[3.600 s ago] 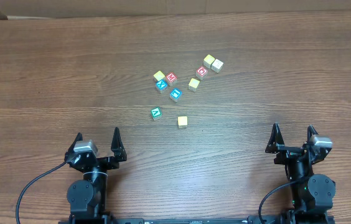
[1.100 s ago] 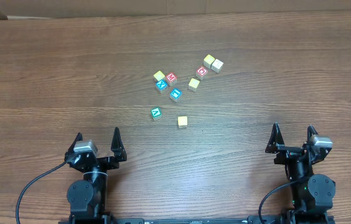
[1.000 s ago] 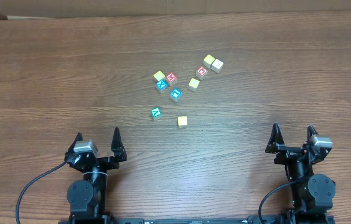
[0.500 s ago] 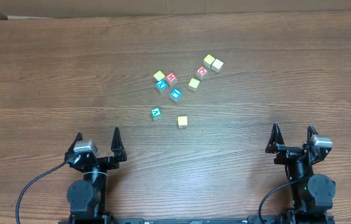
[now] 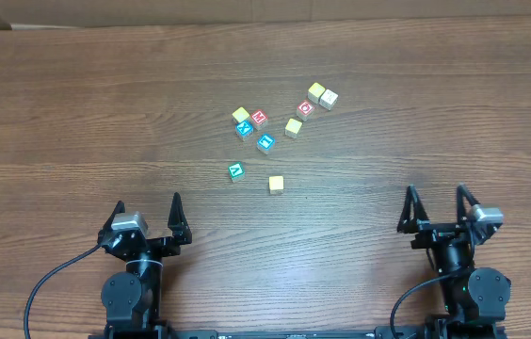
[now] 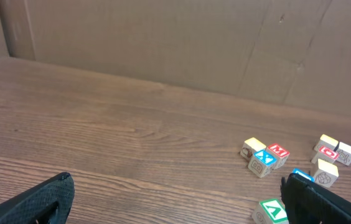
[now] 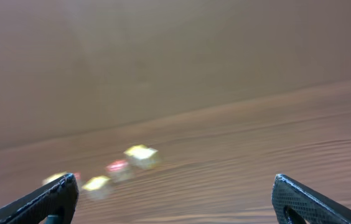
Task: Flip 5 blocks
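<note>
Okay, we've got a brown wood-grain table (image 5: 77,113) filling the overhead view, with a plain cardboard wall (image 6: 163,43) standing along its far edge. The blocks (image 5: 265,143) lie loosely scattered a bit far of centre; we count ten, all on the table and touched by neither arm. The green-teal block (image 5: 235,170) and the pale yellow block (image 5: 276,184) sit nearest the arms, apart from the rest. At the far right of the scatter a yellow and a cream cube touch. The left gripper (image 5: 147,202) is parked and the right gripper (image 5: 435,191) is moving at the near edge, well apart from the blocks, both with jaws spread wide and nothing between them. Both arm bases are cut off by the near edge of the frame. A black cable (image 5: 49,282) runs out of view at near left. In the left wrist view the right finger covers part of a blue cube, and the green one is clipped by the bottom edge. The right wrist view is blurred, so the cubes there are just yellow and red smears. Most letters are too small to read from overhead.
</note>
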Controlling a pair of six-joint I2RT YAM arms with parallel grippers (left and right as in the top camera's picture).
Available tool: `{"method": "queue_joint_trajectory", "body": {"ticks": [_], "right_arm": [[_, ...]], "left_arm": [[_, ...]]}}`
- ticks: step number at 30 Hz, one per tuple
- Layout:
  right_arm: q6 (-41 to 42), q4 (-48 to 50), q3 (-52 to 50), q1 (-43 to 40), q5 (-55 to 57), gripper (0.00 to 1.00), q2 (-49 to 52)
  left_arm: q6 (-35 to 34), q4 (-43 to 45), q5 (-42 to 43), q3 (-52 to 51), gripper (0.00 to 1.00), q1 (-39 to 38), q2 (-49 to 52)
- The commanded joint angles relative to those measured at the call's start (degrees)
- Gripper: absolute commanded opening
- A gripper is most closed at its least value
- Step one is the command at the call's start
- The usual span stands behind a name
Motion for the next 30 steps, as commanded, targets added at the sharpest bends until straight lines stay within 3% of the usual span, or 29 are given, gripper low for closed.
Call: {"method": "queue_joint_trajectory", "body": {"ticks": [1, 7, 13, 19, 25, 30], "right_arm": [[4.2, 0.1, 3.9, -0.2, -10.3, 1.0, -0.2], [4.2, -6.1, 13.3, -0.2, -11.4, 1.0, 7.3], [3.7, -17.6, 28.4, -0.2, -17.3, 1.0, 25.9], [-4.4, -35.8, 46.2, 0.0, -29.0, 1.0, 46.6], [-5.4, -50.2, 59.9, 3.0, -28.6, 1.0, 61.0], [-7.3, -53.9, 63.3, 9.5, -27.7, 1.0, 66.4]], "left_arm": [[1.1, 0.0, 0.4, -0.2, 1.0, 0.3, -0.6], [1.1, 0.0, 0.4, -0.2, 1.0, 0.3, -0.6], [1.0, 0.0, 1.0, -0.2, 1.0, 0.2, -0.6], [0.9, 4.6, 16.9, 0.3, 1.0, 0.2, -0.6], [-4.6, -4.7, 20.3, 3.9, 1.0, 0.2, 2.3], [-6.0, -11.2, 21.9, 11.6, 1.0, 0.2, 12.5]]}}
